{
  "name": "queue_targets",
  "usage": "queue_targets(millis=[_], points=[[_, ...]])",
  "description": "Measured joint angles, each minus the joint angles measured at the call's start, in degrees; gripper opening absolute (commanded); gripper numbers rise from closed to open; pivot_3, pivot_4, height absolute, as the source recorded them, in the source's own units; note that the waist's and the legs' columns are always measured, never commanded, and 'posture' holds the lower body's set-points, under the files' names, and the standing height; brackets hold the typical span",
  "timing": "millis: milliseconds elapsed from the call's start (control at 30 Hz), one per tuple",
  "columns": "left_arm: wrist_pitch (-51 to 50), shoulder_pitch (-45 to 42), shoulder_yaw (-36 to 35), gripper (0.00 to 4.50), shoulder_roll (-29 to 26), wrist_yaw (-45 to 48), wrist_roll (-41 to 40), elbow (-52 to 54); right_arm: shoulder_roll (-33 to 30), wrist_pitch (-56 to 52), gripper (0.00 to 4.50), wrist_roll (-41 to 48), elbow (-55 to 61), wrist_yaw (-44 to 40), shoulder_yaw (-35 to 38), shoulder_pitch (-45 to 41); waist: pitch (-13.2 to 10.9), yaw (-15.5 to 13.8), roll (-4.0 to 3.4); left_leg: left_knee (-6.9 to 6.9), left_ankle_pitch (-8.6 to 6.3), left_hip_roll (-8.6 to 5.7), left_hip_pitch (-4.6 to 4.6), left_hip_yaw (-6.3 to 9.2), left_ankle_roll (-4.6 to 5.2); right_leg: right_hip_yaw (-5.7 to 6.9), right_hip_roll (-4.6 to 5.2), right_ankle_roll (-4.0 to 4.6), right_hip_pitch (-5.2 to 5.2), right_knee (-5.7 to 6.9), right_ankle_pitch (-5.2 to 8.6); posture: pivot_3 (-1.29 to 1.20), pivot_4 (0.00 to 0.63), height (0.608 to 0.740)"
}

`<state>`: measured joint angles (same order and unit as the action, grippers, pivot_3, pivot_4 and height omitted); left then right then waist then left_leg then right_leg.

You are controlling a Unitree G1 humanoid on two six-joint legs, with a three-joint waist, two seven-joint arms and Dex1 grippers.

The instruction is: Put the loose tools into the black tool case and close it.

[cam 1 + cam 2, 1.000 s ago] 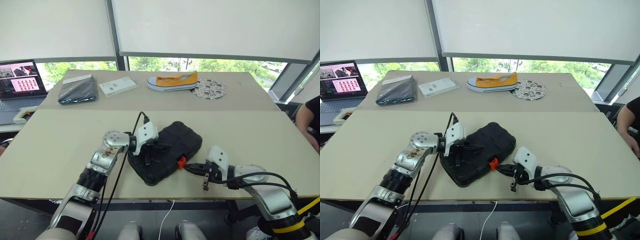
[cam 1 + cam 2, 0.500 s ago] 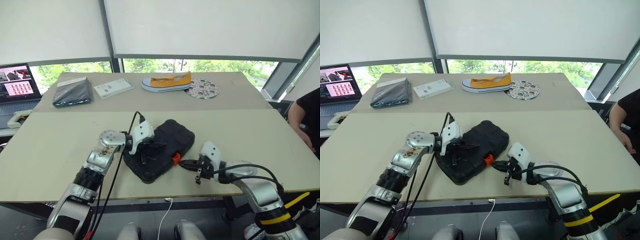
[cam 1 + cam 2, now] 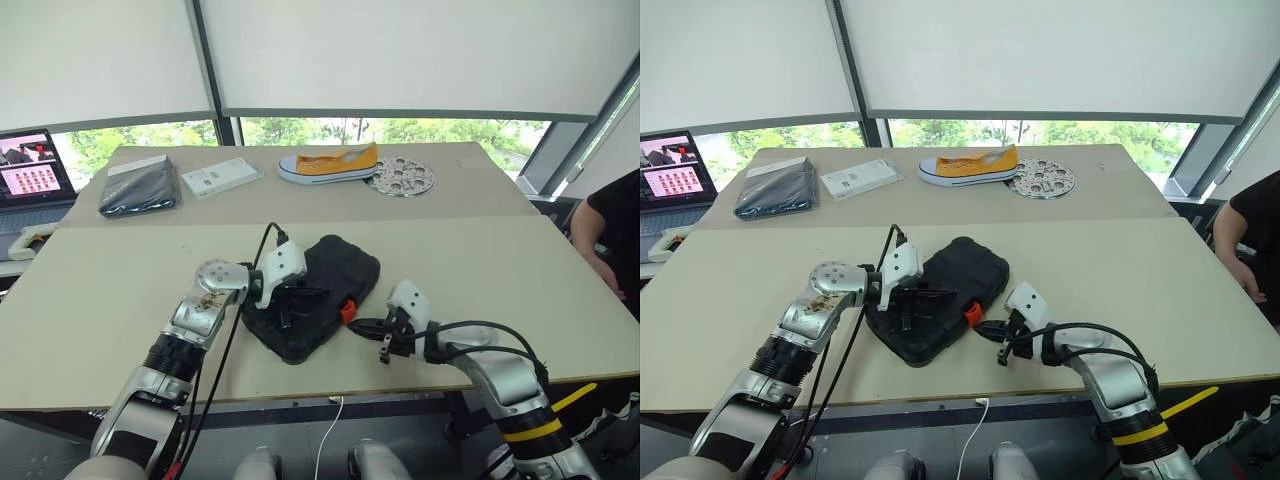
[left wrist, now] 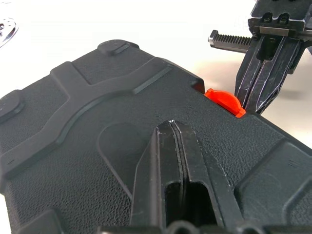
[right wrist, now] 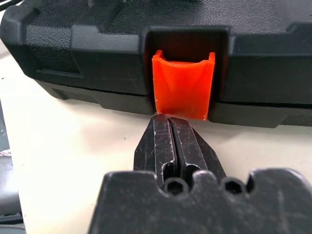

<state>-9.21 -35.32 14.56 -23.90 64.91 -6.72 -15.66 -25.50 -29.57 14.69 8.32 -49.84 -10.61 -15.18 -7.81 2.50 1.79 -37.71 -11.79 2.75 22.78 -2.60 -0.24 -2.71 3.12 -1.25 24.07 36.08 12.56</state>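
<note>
Head view: black ribbed hard-plastic tool case [image 3: 312, 297] lies shut near front edge of beige surface [image 3: 480, 270], small orange latch [image 3: 348, 311] facing right hand [image 3: 371, 327]. Left hand [image 3: 296, 297] on case lid, fingers pressed together, gripping nothing. Right hand fingers also closed, empty, tips at latch. Far side of surface: yellow sneaker [image 3: 328, 163], perforated metal disc [image 3: 401, 178], white flat box [image 3: 221, 177], dark grey pouch [image 3: 140, 186].

L wrist view: closed fingers rest on textured lid [image 4: 97, 146]; right hand's tip just beside latch.

R wrist view: shut fingertips [image 5: 173, 146] touching latch's lower edge [image 5: 183, 85]; case halves together.
</note>
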Motion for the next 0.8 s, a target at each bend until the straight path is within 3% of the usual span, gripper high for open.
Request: queue_targets(millis=[400, 800], points=[[-3.45, 0.42, 0.01, 0.03, -0.48, 1.02, -0.13, 1.68, 2.59, 1.03, 0.00, -0.04, -2.44, -0.23, -0.36, -2.69, 0.03, 0.38, 0.06, 0.79, -0.03, -0.02, -0.66, 0.01, -0.05, -0.02, -0.01, 0.11, -0.05, -0.08, 0.07, 0.00, 0.150, 0.740], [-3.94, 1.09, 0.09, 0.03, -0.13, -0.04, -0.15, 2.74, 0.31, -2.20, 0.00, -3.32, -4.10, 0.43, -4.56, -5.49, 0.14, 0.01, 0.12, 0.85, -0.05, -0.06, -0.74, 0.12, -0.09, 0.04, 0.02, 0.24, -0.05, -0.11, 0.13, 0.00, 0.150, 0.740]])
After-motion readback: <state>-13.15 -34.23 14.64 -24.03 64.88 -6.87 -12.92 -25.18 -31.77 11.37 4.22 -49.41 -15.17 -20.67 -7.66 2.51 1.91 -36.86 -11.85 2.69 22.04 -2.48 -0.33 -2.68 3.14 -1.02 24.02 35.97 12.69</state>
